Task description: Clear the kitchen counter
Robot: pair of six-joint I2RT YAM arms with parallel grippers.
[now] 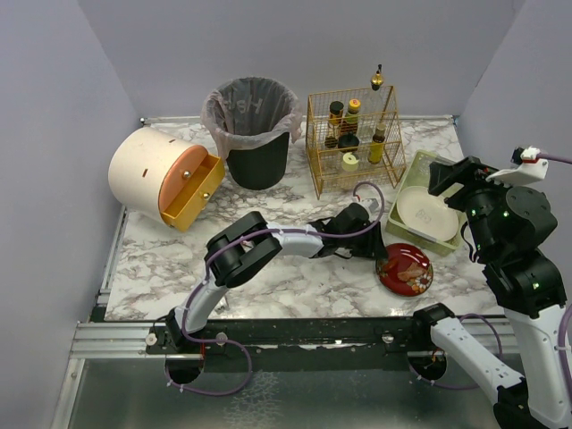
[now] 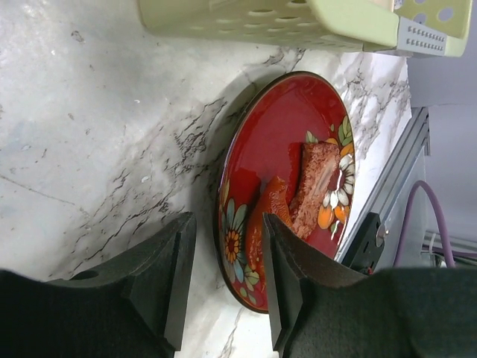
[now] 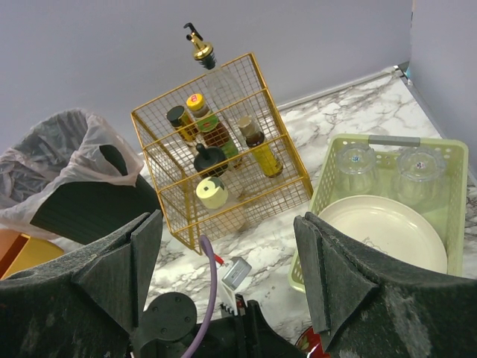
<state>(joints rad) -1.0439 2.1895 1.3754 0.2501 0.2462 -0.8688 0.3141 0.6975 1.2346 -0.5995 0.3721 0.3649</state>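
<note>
A red plate (image 1: pixel 405 268) with a flower pattern lies on the white marble kitchen counter (image 1: pixel 179 259) at the front right. In the left wrist view the plate (image 2: pixel 283 134) carries an orange piece and a brown-red piece of food (image 2: pixel 317 186). My left gripper (image 1: pixel 382 253) reaches across to it. Its jaws (image 2: pixel 227 220) stand open around the plate's near rim, one finger over the counter (image 2: pixel 89 112) and the other over the plate. My right gripper (image 1: pixel 444 177) hangs raised at the right, open (image 3: pixel 227 220) and holding nothing.
A green basket (image 1: pixel 396 198) behind the red plate holds a white plate and clear glasses. A gold wire rack (image 1: pixel 353 138) of bottles stands at the back. Left of it are a black bin (image 1: pixel 257 156) with a bag and a cream drum with an orange drawer (image 1: pixel 192 197).
</note>
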